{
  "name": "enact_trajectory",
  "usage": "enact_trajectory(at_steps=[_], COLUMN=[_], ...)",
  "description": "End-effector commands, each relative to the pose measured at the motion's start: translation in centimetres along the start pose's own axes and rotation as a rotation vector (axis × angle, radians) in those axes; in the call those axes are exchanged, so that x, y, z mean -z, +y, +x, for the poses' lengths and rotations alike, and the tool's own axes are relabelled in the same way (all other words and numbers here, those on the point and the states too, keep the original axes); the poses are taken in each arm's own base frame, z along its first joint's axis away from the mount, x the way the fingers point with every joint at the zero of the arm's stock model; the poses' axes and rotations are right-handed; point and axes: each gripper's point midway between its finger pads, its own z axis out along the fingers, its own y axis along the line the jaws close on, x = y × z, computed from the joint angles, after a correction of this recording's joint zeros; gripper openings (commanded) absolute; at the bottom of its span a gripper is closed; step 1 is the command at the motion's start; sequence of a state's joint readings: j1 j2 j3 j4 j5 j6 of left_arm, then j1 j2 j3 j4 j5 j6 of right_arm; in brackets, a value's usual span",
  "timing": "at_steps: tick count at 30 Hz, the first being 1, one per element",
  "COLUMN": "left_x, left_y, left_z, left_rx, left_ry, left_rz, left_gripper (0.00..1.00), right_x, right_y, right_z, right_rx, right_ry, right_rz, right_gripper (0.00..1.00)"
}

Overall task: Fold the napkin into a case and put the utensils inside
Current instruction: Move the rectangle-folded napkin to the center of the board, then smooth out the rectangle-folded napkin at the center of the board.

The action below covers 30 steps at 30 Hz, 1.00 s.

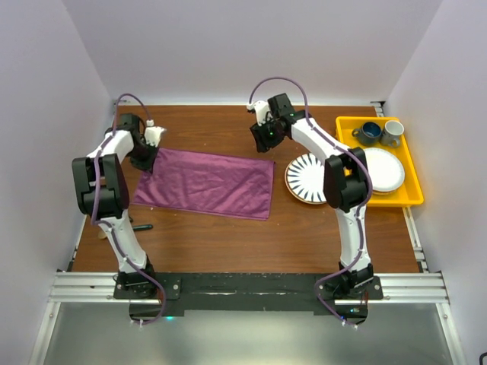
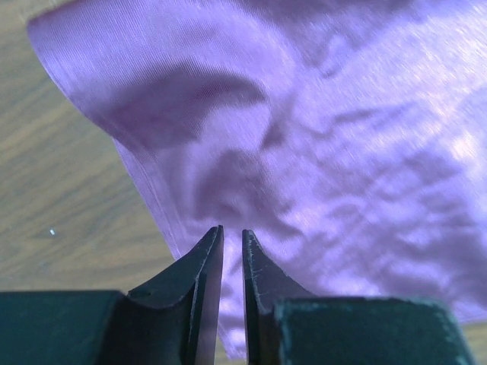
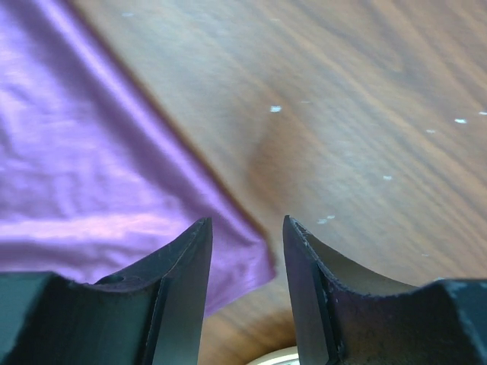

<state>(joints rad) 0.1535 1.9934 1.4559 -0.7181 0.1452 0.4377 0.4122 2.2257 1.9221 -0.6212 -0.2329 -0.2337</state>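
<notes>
Top external view: the napkin was seen laid flat on the table as a wide rectangle, so folding was judged to be in hand, the case not yet formed. At its far left corner the left tool was set over the cloth's edge, fingers drawn to a thin slit, and whether cloth was pinched could not be told. Over the far right corner the right tool was held released, the tip lying below its gap, so a descent and pinch there were judged necessary before another fold.
</notes>
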Motion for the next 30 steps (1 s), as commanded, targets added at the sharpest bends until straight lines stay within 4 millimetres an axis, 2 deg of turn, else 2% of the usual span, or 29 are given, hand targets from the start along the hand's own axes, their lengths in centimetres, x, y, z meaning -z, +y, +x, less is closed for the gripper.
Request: enact_trajectory(at_steps=[1, 4, 12, 18, 21, 25, 27, 30], left_x=[2.5, 2.3, 1.0, 0.0, 1.3, 4.4, 5.5, 5.0], left_y=[-0.8, -1.2, -0.5, 0.8, 1.6, 1.8, 3.0, 4.1], left_z=[0.8, 2.3, 5.0, 6.3, 4.7, 1.0, -0.1, 0.4], left_rx=[0.024, 0.042, 0.133, 0.219, 0.251, 0.243, 0.272, 0.305], left_ry=[-0.013, 0.004, 0.034, 0.057, -0.023, -0.191, -0.222, -0.189], left_rz=[0.036, 0.045, 0.059, 0.052, 0.064, 0.077, 0.035, 0.001], left_gripper=[0.21, 0.21, 0.22, 0.22, 0.22, 0.34, 0.38, 0.40], right_x=[2.7, 1.9, -1.1, -1.6, -1.0, 0.0, 0.6, 1.2], right_y=[4.0, 5.3, 4.8, 4.8, 5.2, 5.7, 6.1, 6.2], right_z=[-1.5, -0.2, 4.4, 7.4, 7.3, 5.6, 4.7, 4.0], right_rx=[0.000, 0.007, 0.052, 0.065, 0.062, 0.048, 0.031, 0.029], right_ry=[-0.040, -0.005, 0.112, 0.181, 0.175, 0.138, 0.119, 0.103], right_rz=[-0.121, -0.156, -0.150, -0.156, -0.167, -0.185, -0.199, -0.203], right_gripper=[0.46, 0.44, 0.40, 0.38, 0.38, 0.38, 0.38, 0.38])
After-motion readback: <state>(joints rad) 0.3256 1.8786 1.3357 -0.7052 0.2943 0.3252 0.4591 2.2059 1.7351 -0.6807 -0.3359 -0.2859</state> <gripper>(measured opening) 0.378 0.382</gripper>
